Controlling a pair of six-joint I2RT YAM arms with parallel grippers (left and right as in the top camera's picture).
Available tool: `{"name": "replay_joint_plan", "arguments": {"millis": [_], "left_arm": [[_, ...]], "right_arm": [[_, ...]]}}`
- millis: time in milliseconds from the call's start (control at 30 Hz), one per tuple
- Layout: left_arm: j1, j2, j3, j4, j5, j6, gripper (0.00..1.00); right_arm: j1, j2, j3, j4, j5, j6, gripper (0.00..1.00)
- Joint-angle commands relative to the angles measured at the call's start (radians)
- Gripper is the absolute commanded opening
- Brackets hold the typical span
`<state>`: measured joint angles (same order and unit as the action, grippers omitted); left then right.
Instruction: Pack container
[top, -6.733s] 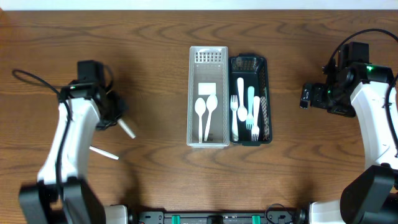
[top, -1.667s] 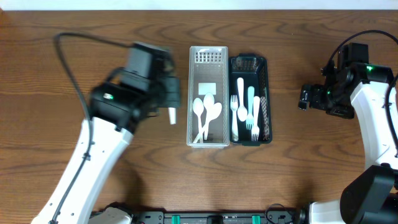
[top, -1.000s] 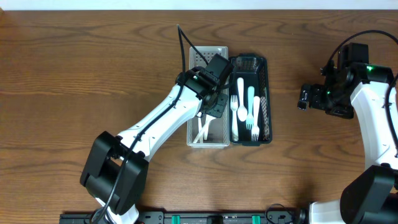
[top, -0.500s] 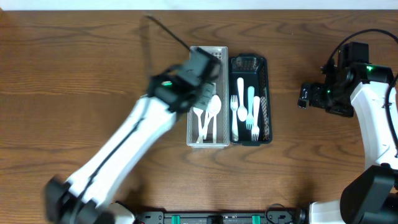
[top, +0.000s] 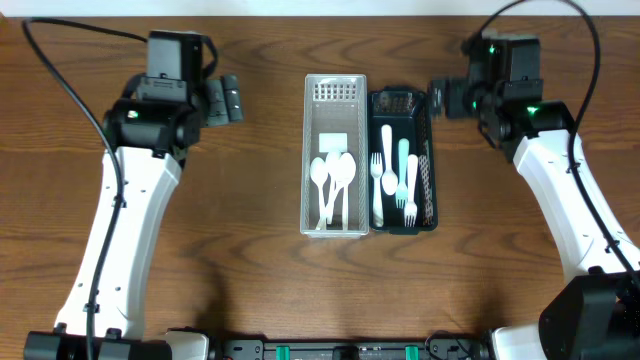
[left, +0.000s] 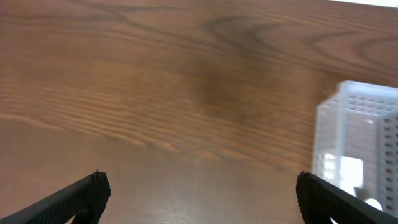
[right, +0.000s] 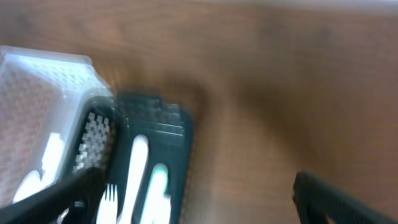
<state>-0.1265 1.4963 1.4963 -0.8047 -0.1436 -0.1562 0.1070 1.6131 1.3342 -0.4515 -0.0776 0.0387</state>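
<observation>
A white mesh basket (top: 335, 215) stands mid-table and holds three white spoons (top: 333, 178) and a small white card. Touching its right side is a dark teal tray (top: 425, 200) with white and pale green forks (top: 397, 182). My left gripper (top: 227, 100) hovers open over bare wood left of the basket's far end. In the left wrist view its fingertips (left: 84, 196) stand wide apart with nothing between them, and the basket (left: 357, 134) is at the right. My right gripper (top: 438, 100) is open just off the tray's far right corner, above the tray (right: 183, 155) in its blurred wrist view.
Brown wooden tabletop (top: 240, 250) surrounds the two containers. The table's far edge (top: 320, 14) runs along the top of the overhead view. Black cables loop from both arms.
My left arm swung from over the white basket back to the left, and its jaws opened wide. My right arm moved from the far right in to the teal tray's far end.
</observation>
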Motion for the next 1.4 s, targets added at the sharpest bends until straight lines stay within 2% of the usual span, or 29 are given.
{"name": "replay_joint_plan", "arguments": {"millis": [0, 67, 200, 433, 667, 833, 933, 1033, 1100, 1233, 1367], "left_arm": [[0.029, 0.003, 0.002, 0.008, -0.016, 0.009, 0.98], [0.050, 0.011, 0.002, 0.047, -0.027, 0.058, 0.98], [0.078, 0.006, 0.001, 0.023, -0.026, 0.056, 0.98], [0.082, -0.103, -0.114, 0.037, -0.026, 0.044, 0.98], [0.081, -0.438, -0.442, 0.237, -0.026, 0.044, 0.98], [0.057, -0.758, -0.694, 0.341, -0.026, 0.044, 0.98], [0.021, -0.958, -0.832, 0.338, -0.026, 0.044, 0.98], [-0.001, -1.155, -0.959, 0.279, -0.026, 0.044, 0.98], [-0.004, -1.244, -1.012, 0.245, -0.026, 0.044, 0.98], [-0.004, -1.357, -1.082, 0.189, -0.026, 0.044, 0.98], [-0.004, -1.361, -1.086, 0.177, -0.026, 0.044, 0.98]], "right_arm": [[0.003, -0.003, 0.004, 0.097, 0.013, -0.083, 0.99], [0.003, -0.003, 0.004, 0.116, 0.013, -0.149, 0.99], [0.003, -0.007, 0.003, 0.053, 0.055, -0.283, 0.99], [-0.018, -0.071, -0.019, -0.063, 0.098, -0.262, 0.99], [-0.034, -0.357, -0.231, 0.002, 0.098, -0.243, 0.99], [-0.034, -0.678, -0.468, 0.000, 0.101, -0.124, 0.99], [-0.034, -0.866, -0.595, -0.039, 0.141, -0.057, 0.99], [-0.034, -1.061, -0.719, -0.150, 0.218, 0.019, 0.99], [-0.034, -1.134, -0.770, -0.190, 0.237, 0.033, 0.99], [-0.034, -1.228, -0.863, -0.199, 0.238, 0.035, 0.99], [-0.034, -1.232, -0.906, -0.198, 0.166, 0.036, 0.99]]}}
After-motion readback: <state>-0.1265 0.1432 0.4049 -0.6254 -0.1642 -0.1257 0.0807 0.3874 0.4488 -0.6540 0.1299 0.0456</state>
